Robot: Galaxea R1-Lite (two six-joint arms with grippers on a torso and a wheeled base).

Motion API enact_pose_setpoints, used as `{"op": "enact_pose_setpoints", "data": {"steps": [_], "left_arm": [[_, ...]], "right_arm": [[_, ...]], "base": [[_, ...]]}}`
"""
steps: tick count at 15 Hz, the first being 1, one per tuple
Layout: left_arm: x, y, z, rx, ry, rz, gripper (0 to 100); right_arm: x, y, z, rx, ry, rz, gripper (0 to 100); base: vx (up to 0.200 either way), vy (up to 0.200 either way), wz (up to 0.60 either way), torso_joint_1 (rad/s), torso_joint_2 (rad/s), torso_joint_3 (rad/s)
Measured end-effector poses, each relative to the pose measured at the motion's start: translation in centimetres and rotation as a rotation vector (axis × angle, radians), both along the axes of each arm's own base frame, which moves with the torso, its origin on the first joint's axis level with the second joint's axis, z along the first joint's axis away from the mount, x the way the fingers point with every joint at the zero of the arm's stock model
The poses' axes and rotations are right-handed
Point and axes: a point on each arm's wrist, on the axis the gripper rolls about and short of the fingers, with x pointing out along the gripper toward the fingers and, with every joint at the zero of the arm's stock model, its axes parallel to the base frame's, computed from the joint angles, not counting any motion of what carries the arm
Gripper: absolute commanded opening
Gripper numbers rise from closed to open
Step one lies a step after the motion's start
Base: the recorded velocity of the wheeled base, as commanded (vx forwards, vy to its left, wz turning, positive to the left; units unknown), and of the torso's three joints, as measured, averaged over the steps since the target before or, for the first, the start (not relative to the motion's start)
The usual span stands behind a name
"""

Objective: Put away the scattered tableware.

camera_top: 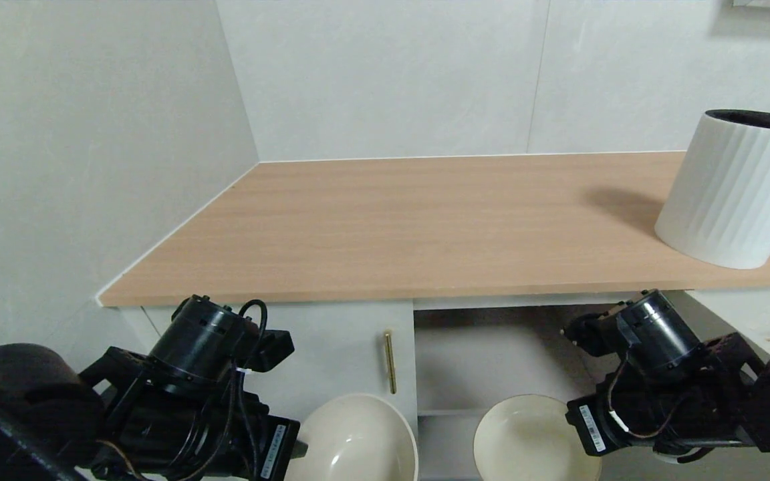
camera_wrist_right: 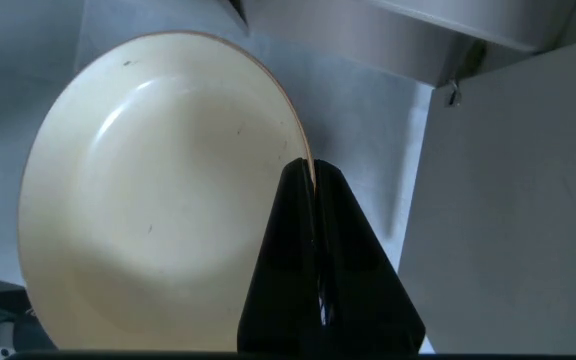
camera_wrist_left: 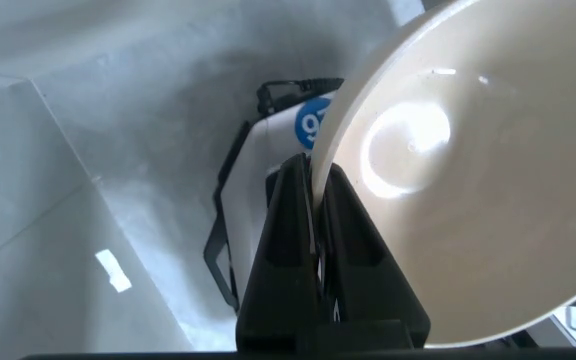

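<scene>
Your left hand (camera_wrist_left: 315,190) is clenched on the rim of the left bowl (camera_top: 355,441), your right hand (camera_wrist_right: 311,190) likewise on the right bowl (camera_top: 532,437), both low at bottom centre of the head view, under the tabletop (camera_top: 392,227) edge facing the open cabinet (camera_top: 485,361), probably staged for shelving inside.

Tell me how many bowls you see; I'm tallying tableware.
2: the left bowl in the left gripper, the right bowl in the right gripper. More may be hidden.
</scene>
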Motion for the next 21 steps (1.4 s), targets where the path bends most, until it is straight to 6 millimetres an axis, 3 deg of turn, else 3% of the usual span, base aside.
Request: {"op": "enact_pose_setpoints", "data": {"steps": [11, 18, 21], "left_arm": [[0.0, 0.0, -0.1, 0.002, 0.003, 0.000, 0], [0.1, 0.0, -0.1, 0.006, 0.001, 0.003, 0], [0.1, -0.1, -0.1, 0.006, 0.001, 0.002, 0]], "right_arm": [[0.2, 0.1, -0.4, -0.010, 0.013, -0.001, 0], [0.4, 0.2, -0.6, -0.009, 0.009, -0.002, 0], [1.3, 0.8, -1.6, -0.001, -0.002, -0.006, 0]], "base": [[0.000, 0.000, 0.00, -0.136, 0.44, 0.302], [0.000, 0.000, 0.00, -0.013, 0.04, 0.027], [0.000, 0.000, 0.00, 0.000, 0.00, 0.000]]}}
